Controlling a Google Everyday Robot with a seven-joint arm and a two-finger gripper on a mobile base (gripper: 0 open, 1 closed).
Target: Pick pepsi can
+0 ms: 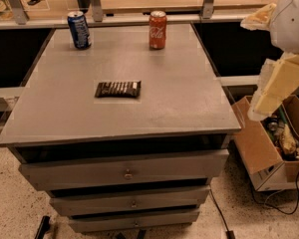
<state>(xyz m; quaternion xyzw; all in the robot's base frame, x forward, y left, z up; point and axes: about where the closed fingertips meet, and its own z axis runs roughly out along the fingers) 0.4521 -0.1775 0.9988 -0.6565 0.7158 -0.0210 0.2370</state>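
The pepsi can (79, 30), blue with white lettering and a silver top, stands upright at the far left corner of the grey cabinet top (189, 103). A red Coca-Cola can (158, 30) stands upright at the far edge, right of it. My gripper (276, 86), on the white and cream arm, hangs at the right edge of the view. It is beyond the cabinet's right side, far from the pepsi can, and holds nothing that I can see.
A dark snack bar (118, 89) lies flat in the middle of the cabinet top. Drawers (124, 173) face me below. An open cardboard box (266, 151) with clutter and cables sits on the floor at the right. A railing with metal posts (208, 1) runs behind.
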